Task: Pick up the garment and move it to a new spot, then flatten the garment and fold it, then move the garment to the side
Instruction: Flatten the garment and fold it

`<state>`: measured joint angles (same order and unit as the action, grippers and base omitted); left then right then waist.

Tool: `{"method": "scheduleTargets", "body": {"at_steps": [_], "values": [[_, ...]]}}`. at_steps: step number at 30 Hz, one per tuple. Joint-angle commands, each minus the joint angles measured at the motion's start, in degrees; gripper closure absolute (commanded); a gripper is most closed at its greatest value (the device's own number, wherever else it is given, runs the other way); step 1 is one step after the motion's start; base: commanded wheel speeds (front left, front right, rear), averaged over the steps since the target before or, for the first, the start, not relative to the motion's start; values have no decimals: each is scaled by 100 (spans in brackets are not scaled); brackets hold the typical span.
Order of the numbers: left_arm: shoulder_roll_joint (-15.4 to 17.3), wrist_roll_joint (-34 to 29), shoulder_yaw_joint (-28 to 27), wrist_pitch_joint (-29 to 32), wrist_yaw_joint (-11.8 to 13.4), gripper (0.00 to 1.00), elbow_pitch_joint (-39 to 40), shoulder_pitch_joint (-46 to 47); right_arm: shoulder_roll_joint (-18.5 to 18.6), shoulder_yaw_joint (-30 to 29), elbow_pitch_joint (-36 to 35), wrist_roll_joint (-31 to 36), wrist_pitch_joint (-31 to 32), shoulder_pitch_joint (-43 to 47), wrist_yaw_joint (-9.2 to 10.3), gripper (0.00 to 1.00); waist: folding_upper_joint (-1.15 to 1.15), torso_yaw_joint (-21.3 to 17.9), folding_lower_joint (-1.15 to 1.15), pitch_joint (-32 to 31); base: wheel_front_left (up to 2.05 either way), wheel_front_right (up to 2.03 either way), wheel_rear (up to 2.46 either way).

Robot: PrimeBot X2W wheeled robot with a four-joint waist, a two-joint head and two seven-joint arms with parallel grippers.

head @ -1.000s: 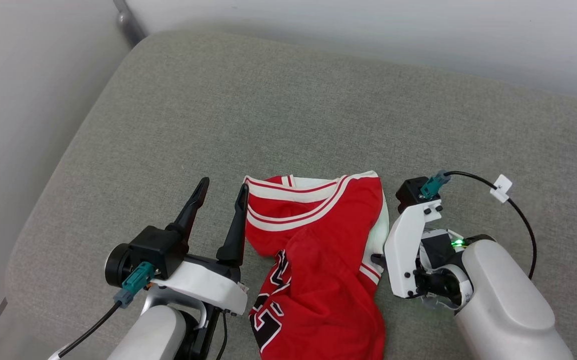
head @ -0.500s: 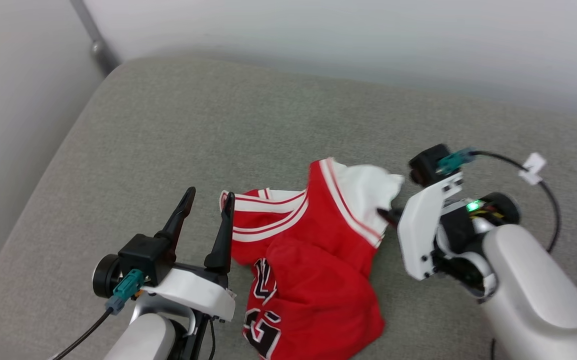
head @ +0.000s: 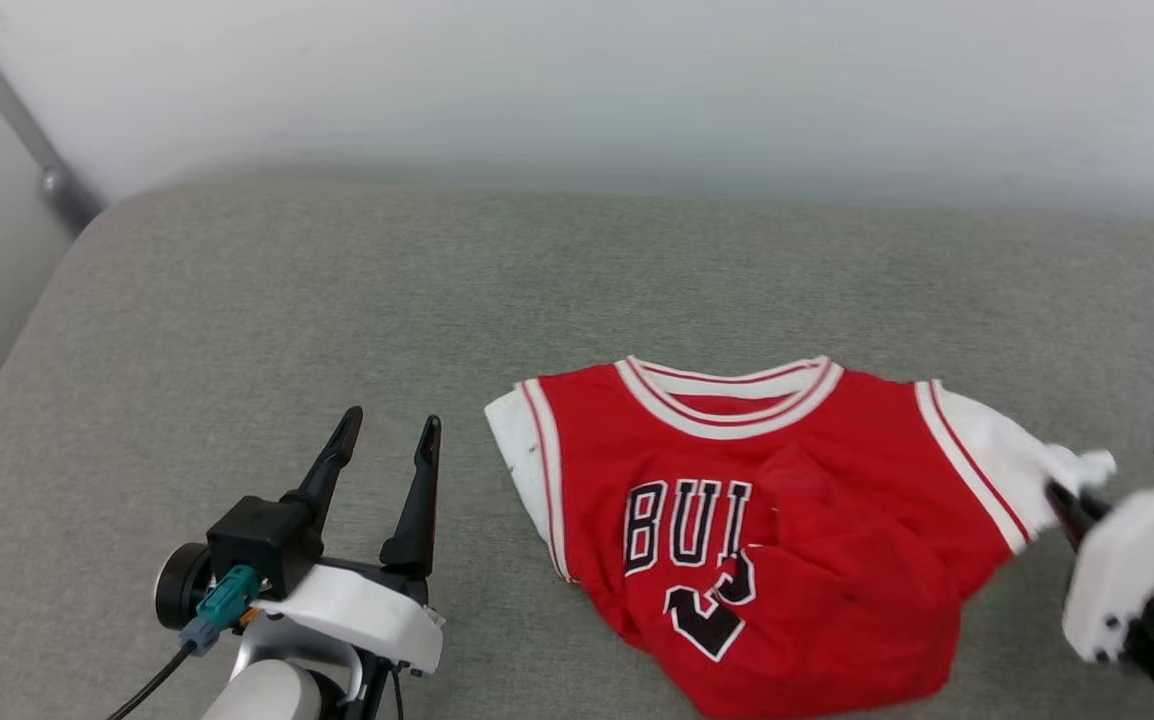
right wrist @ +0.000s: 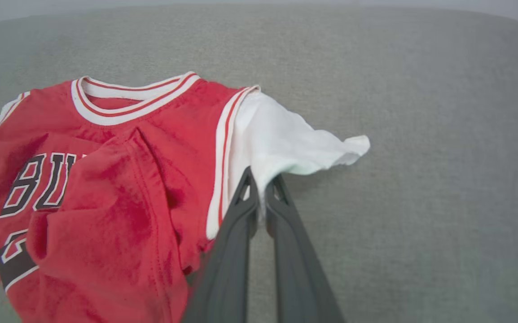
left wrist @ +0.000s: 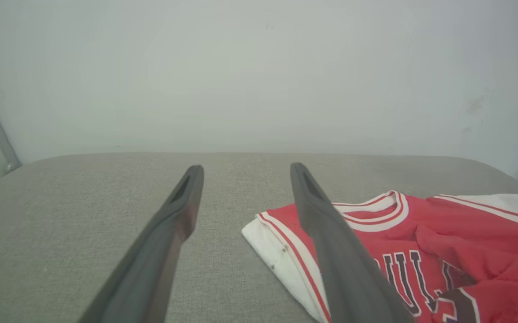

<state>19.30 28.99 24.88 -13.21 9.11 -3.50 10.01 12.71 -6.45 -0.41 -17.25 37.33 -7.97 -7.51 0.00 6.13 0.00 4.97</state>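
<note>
Clamped tight with the right gripper on the white sleeve of the garment. Spread wide and empty at the left gripper, just beside the other sleeve. Laid chest-up on the grey cushion, collar toward the wall; rumpled lower down, perhaps folded over the number.

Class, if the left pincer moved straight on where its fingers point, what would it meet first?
Probably nothing soon: the left pincer points over bare cushion toward the wall, passing left of the shirt. Depth is unclear.
</note>
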Motion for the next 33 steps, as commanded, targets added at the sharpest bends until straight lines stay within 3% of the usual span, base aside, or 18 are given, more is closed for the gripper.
{"method": "scheduleTargets", "body": {"at_steps": [1, 8, 9, 10, 11, 12, 22, 33], "values": [[50, 34, -29, 31, 33, 0, 43, -74, -171, -297, -134, 117, 30, 389, 4, 100, 0, -116, 0, 25, 0, 0, 0], [145, 78, -74, 124, 105, 0, 105, -204, -737, -901, 90, 356, -115, 1374, 4, 100, 0, -266, 0, 61, 0, 0, 0], [153, 95, -85, 124, 114, 0, 111, -230, -790, -957, 242, 372, -194, 1425, 4, 91, 0, -288, 0, 60, 0, 0, 0], [163, 98, -95, 130, 132, 0, 117, -259, -839, -988, 402, 375, -297, 1456, 4, 65, 0, -309, 0, 51, 0, 0, 0], [173, 122, -104, 143, 143, 0, 121, -285, -877, -981, 551, 382, -415, 1471, 4, 7, 0, -321, 0, 45, 0, 0, 0], [186, 132, -112, 147, 153, 0, 123, -300, -910, -1000, 667, 339, -586, 1430, 4, 0, 0, -330, 0, 33, 0, 0, 0], [234, 264, -178, 180, 218, 0, 68, -514, -985, -1344, 484, 638, -2530, 1116, 4, 0, 0, -341, 0, -225, 0, 0, 0], [340, 403, -284, 285, 376, 0, 47, -807, -986, -505, -290, 929, -3643, 1387, 4, 0, 0, -409, 0, -597, 0, 0, 0]]}}
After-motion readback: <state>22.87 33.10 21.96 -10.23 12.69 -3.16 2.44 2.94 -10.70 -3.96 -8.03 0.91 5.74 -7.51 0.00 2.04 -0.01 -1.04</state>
